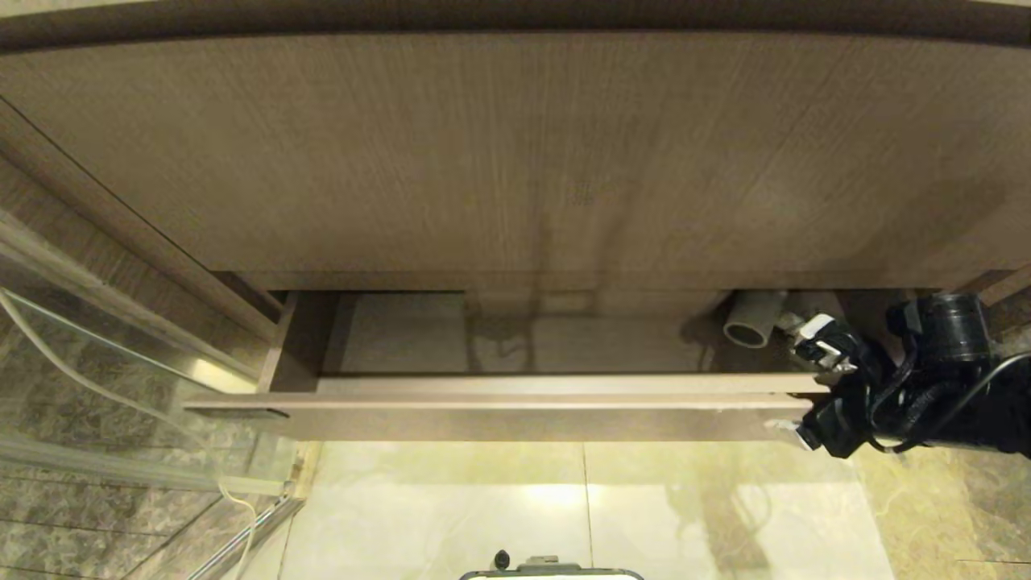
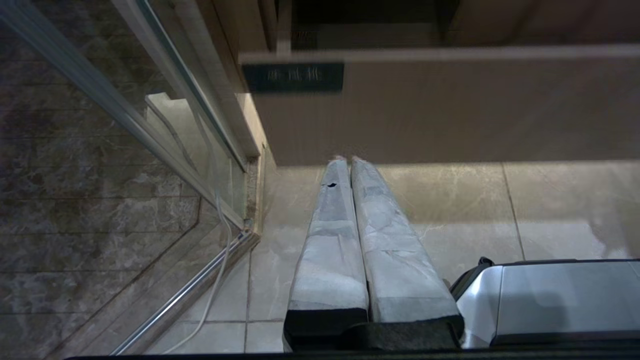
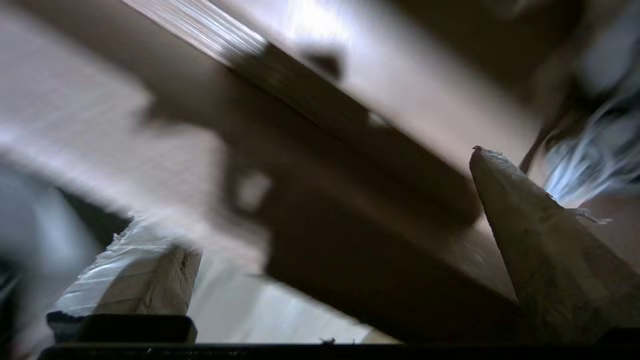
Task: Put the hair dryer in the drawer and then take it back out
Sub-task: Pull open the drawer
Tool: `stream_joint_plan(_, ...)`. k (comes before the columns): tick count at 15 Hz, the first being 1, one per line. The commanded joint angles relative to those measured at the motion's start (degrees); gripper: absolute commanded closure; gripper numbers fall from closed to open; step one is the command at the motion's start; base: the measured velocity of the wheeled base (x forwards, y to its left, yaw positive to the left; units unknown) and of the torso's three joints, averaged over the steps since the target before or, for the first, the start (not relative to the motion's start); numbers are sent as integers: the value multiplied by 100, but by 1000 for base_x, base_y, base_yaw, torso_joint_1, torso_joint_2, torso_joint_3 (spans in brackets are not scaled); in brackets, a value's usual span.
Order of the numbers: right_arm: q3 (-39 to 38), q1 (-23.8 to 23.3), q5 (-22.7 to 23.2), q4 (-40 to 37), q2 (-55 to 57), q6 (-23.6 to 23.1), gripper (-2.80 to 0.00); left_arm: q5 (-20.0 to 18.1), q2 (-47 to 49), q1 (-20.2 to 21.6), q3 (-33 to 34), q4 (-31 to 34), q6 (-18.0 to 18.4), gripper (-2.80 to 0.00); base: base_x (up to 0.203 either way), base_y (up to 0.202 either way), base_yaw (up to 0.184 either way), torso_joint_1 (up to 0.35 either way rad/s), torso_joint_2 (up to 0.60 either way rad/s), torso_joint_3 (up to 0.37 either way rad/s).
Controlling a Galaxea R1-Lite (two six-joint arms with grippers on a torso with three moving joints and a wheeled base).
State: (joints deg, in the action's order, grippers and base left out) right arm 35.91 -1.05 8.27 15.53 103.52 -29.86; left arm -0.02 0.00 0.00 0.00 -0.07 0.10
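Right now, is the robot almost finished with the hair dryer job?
Hard to say. The drawer is pulled open, and the hair dryer lies inside at its right end, so the putting-in looks done. The right gripper is open at the drawer's front edge and holds nothing. The left gripper is shut and parked above the floor. Still left: grabbing the dryer and lifting it out.

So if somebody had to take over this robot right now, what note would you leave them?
Right hand: open, straddling the front panel at the right end of the drawer, holding nothing.
Left hand: shut, empty, parked low over the floor in front of the drawer's left end.
Drawer: pulled partly out.
Hair dryer: lying inside the drawer at its right end, grey grille end facing out.
Done: dryer is in the drawer.
Left: whether this is before or after closing cannot be told; the dryer is not yet taken out.
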Motion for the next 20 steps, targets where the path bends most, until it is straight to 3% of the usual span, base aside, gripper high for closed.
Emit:
stream_joint_plan(1, -316, -118, 16, -787, -363, 129, -280, 2, 0, 0, 0, -1, -1, 0, 0, 0, 0, 0, 0, 0)
stream_joint_plan(3, -316, -180, 9, -1303, -456, 209, -280, 2, -7, 0, 0, -1, -1, 0, 0, 0, 0, 0, 0, 0)
stream_joint_plan(11, -399, -199, 7, -2089, -735, 499, -280, 2, -9, 0, 0, -1, -1, 0, 0, 0, 0, 0, 0, 0)
stream_joint_plan(20, -309, -238, 12, -2270, -1165, 487, -280, 2, 0, 0, 0, -1, -1, 0, 0, 0, 0, 0, 0, 0)
